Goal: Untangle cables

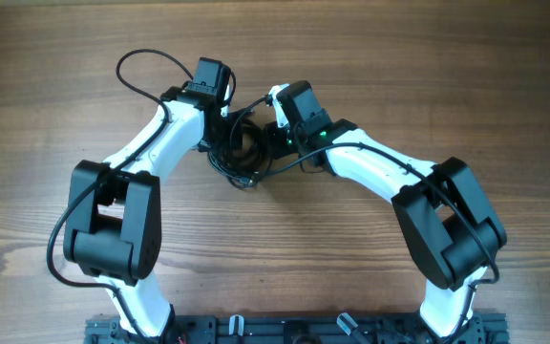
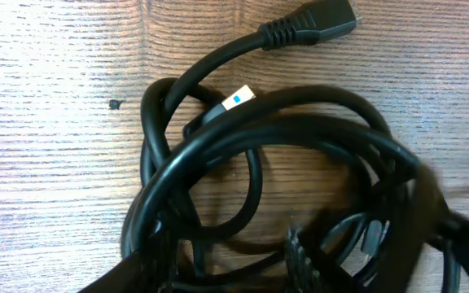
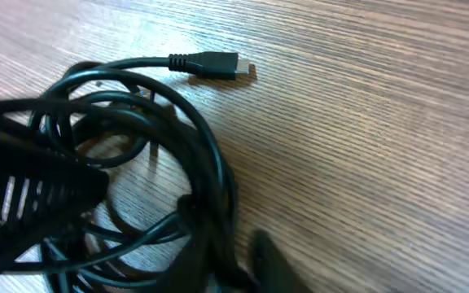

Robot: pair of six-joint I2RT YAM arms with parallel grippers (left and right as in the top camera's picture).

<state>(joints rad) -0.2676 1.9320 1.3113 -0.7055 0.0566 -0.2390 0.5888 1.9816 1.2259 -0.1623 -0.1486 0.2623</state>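
A: Overhead: bright and even, sharp right across the surface (image 1: 46, 115)?
B: Yes. Only soft, faint shadows beside the arms (image 1: 156, 143); no hard glare.
A: And from the left wrist?
B: Pale sheen at upper left, washing out the wood grain. Glossy highlights along the cables (image 2: 324, 106). Smeared and dark at the lower right corner.
A: Right wrist?
B: Glare again at upper left. Crisp on the plug (image 3: 206, 63), badly out of focus along the near left edge and bottom.
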